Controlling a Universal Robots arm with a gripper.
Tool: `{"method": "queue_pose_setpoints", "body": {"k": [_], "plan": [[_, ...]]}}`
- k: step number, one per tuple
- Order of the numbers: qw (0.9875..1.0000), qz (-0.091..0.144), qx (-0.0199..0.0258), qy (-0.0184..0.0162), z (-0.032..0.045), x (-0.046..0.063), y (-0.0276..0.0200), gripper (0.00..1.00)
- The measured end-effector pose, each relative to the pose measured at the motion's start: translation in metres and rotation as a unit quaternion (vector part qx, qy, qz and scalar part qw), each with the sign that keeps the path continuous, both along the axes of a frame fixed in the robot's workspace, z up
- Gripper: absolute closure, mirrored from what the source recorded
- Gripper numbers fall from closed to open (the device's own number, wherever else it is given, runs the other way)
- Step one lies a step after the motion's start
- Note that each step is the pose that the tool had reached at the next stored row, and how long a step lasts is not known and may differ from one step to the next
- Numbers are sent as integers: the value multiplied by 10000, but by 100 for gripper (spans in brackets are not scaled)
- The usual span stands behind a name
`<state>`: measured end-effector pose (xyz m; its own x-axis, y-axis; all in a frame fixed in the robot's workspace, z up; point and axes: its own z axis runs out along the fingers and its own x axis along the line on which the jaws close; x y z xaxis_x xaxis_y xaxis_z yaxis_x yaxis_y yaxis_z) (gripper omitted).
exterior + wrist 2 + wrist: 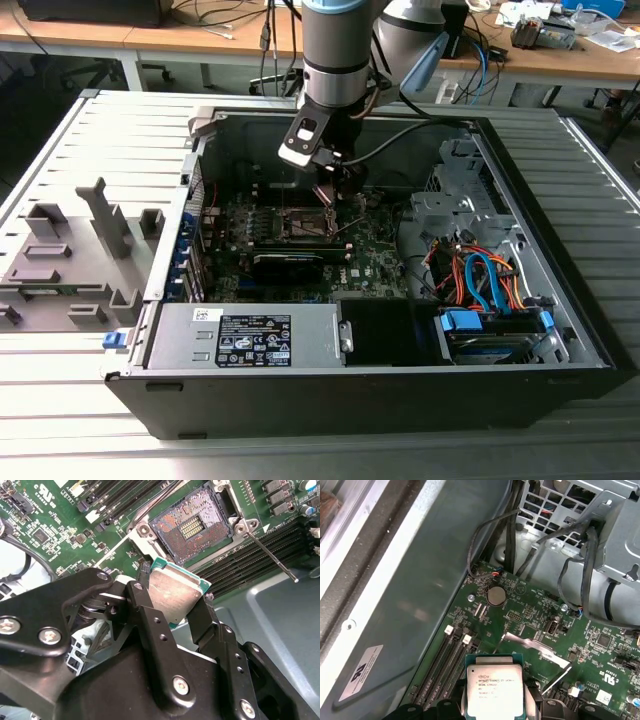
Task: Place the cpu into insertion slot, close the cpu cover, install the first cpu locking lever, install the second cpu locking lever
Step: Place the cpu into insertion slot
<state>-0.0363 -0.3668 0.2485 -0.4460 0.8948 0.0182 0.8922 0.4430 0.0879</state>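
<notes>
Gripper [174,587] clamped on cpu [177,602] by two opposite edges, held above motherboard [60,535], just beside insertion slot [192,527], whose contacts lie exposed. Judgement: square it to the slot's rim, centre, lower flat; no sliding.

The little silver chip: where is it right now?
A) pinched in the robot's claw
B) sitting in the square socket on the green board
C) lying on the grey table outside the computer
A: in the second wrist view the claw pinches the cpu by two opposite edges, and the insertion slot beside it lies open with no chip in it.
</notes>
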Motion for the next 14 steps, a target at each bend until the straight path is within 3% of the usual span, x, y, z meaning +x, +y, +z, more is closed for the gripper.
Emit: {"method": "queue_pose_setpoints", "body": {"k": [14], "plan": [[9997,-226,0,0,0,0,0,46]]}}
